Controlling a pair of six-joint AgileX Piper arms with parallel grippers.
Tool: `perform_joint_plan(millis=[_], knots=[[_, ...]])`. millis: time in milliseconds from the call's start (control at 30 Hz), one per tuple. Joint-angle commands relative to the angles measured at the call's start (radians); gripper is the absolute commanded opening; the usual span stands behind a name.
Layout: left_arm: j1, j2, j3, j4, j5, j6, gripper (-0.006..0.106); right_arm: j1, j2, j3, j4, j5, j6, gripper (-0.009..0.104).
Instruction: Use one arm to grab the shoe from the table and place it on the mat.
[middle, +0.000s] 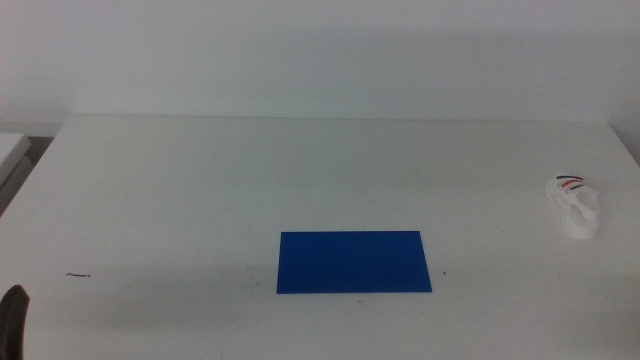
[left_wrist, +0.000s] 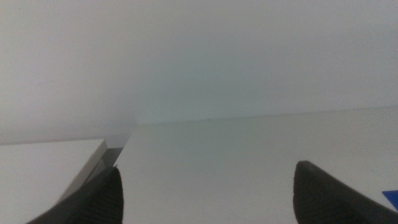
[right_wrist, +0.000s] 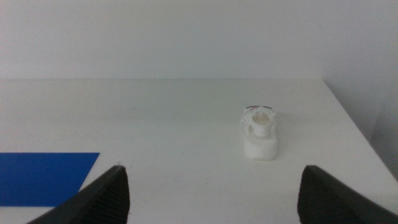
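The small white shoe (middle: 574, 207) with black and red straps lies on the white table (middle: 200, 180) near its right edge. It also shows in the right wrist view (right_wrist: 260, 133), heel toward the camera. The blue mat (middle: 354, 262) lies flat at the table's front middle, and a corner of it shows in the right wrist view (right_wrist: 43, 177). My right gripper (right_wrist: 211, 193) is open and empty, set back from the shoe, and is out of the middle view. My left gripper (left_wrist: 205, 193) is open and empty; it shows at the bottom left corner of the middle view (middle: 14, 320).
A small dark squiggle (middle: 78, 274) lies on the table at the front left. A lower white surface (middle: 10, 150) stands beside the table's far left corner. A plain white wall is behind the table.
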Motion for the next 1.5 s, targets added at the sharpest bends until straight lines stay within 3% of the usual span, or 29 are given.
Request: perform_joint_plan(millis=[0,133,267,367,500,700,833,1000,1200,1467], knots=[[0.000,0.005,0.001,-0.004,-0.011,-0.003,0.094,0.002,-0.005,0.001,0.009,0.038,-0.005,0.093],[0.000,0.005,0.001,-0.004,-0.011,-0.003,0.094,0.002,0.006,-0.170,0.056,0.214,0.024,0.093],[0.000,0.005,0.001,-0.004,-0.011,-0.003,0.094,0.002,0.124,-0.407,0.058,0.358,0.030,0.093],[0.000,0.005,0.001,-0.004,-0.011,-0.003,0.094,0.002,0.268,-0.574,0.056,0.532,0.030,0.093],[0.000,0.005,0.001,-0.004,-0.011,-0.003,0.094,0.002,0.486,-0.740,0.000,0.594,-0.024,0.093],[0.000,0.005,0.001,-0.004,-0.011,-0.003,0.094,0.002,0.887,-0.946,0.000,0.889,-0.033,0.093],[0.000,0.005,0.001,-0.004,-0.011,-0.003,0.094,0.000,1.122,-1.006,0.000,0.856,-0.060,0.093],[0.000,0.005,0.001,-0.004,-0.011,-0.003,0.094,-0.070,1.365,-1.122,0.085,0.776,-0.119,0.093],[0.000,0.005,0.001,-0.004,-0.011,-0.003,0.094,-0.119,1.649,-1.353,0.000,0.749,-0.095,0.093],[0.000,0.005,0.001,-0.004,-0.011,-0.003,0.094,-0.121,1.954,-1.520,-0.006,0.674,-0.059,0.092]])
